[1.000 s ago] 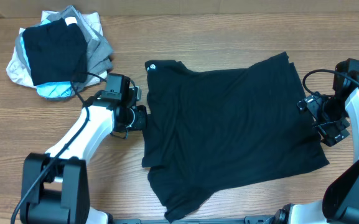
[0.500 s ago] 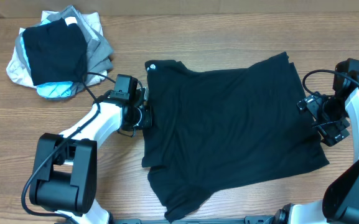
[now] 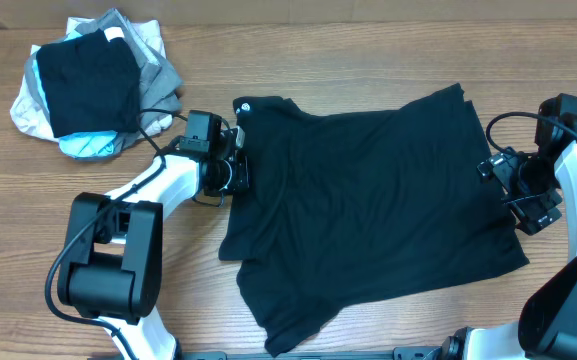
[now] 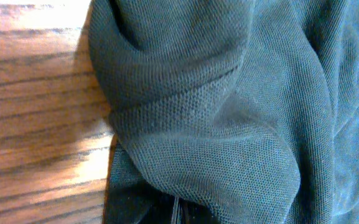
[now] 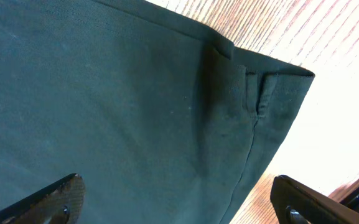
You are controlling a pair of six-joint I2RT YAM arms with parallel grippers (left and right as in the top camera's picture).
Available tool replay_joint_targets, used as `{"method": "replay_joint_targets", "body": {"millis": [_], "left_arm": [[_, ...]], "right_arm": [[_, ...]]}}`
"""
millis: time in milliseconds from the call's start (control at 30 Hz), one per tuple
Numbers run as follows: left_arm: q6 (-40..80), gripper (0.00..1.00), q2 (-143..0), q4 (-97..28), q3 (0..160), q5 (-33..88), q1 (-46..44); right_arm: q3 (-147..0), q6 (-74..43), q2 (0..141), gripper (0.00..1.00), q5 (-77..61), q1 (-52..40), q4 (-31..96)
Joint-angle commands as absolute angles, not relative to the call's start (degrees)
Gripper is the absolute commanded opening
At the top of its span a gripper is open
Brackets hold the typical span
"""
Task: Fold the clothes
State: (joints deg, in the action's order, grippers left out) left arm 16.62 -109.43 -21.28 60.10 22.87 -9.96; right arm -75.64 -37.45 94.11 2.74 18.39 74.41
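The clothes [image 3: 368, 210], a black shirt with a tiny round white logo [image 3: 244, 107] at its far left corner, lie spread over the middle of the wooden table. My left gripper [image 3: 235, 172] is at the shirt's left edge and is shut on a bunched fold of the fabric [image 4: 216, 124], which fills the left wrist view; its jaws [image 4: 178, 213] are mostly buried in cloth. My right gripper [image 3: 513, 195] hovers over the shirt's right edge, open wide, with the flat hem [image 5: 254, 118] between its fingertips [image 5: 51, 200].
A stacked pile of black, grey and light-blue garments [image 3: 88, 85] sits at the far left corner. Bare wood [image 3: 368, 50] runs along the back of the table, and bare wood [image 4: 36, 112] also lies left of the shirt.
My left gripper has slid toward the back along the shirt's left edge, dragging fabric with it; the shirt's near-left edge has shifted left. The right arm has stayed put.
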Motion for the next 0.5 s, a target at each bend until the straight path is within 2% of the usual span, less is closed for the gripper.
{"method": "replay_joint_targets", "body": {"millis": [0, 200, 467], "left_arm": [[17.39, 0.04, -115.42, -21.91, 58.43, 9.08, -6.11], [17.26, 0.04, -115.42, -23.31, 60.42, 3.75, 1.43], [15.4, 0.04, -115.42, -26.65, 64.38, 4.1, 7.29]], "right_arm": [[-76.47, -37.41, 92.68, 1.0, 2.42, 18.61, 74.19], [-76.47, -37.43, 92.68, 1.0, 2.42, 18.61, 74.19], [-76.47, -37.47, 92.68, 1.0, 2.42, 18.61, 73.93]]}}
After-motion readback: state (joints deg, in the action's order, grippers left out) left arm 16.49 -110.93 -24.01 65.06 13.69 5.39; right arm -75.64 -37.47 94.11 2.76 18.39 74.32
